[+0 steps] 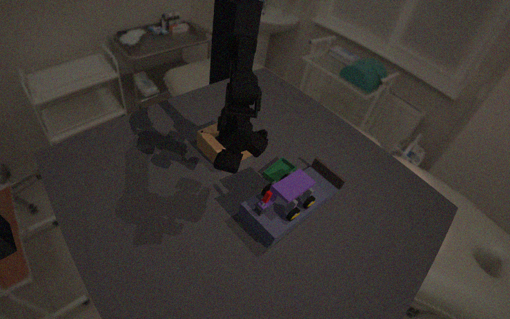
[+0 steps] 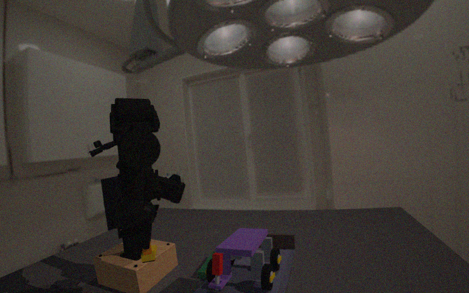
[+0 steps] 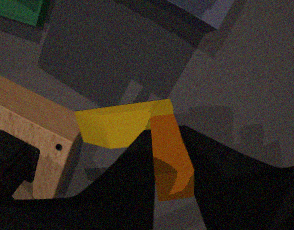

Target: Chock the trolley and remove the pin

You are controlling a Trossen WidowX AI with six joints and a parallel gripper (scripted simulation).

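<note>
My gripper (image 2: 142,252) (image 3: 164,135) is shut on the orange handle of the yellow chock (image 2: 149,254) (image 3: 114,129). It holds the chock beside the wooden box; the top view does not show the chock, and its black base cannot be made out. The purple trolley (image 1: 292,184) (image 2: 243,241) stands on the grey-blue ramp (image 1: 276,229) (image 2: 287,265) (image 3: 211,11), its black wheels with yellow hubs. The red-headed stop pin (image 1: 267,196) (image 2: 217,264) stands upright at the trolley's near, uphill end. The green tray (image 1: 275,170) (image 2: 203,270) (image 3: 16,14) lies beside the ramp.
An open wooden box (image 1: 208,147) (image 2: 157,268) (image 3: 36,104) stands under and beside the gripper, with black dots on its rim. A dark brown board (image 1: 328,174) (image 2: 284,241) stands across the ramp's far, low end. The arm rises above the box.
</note>
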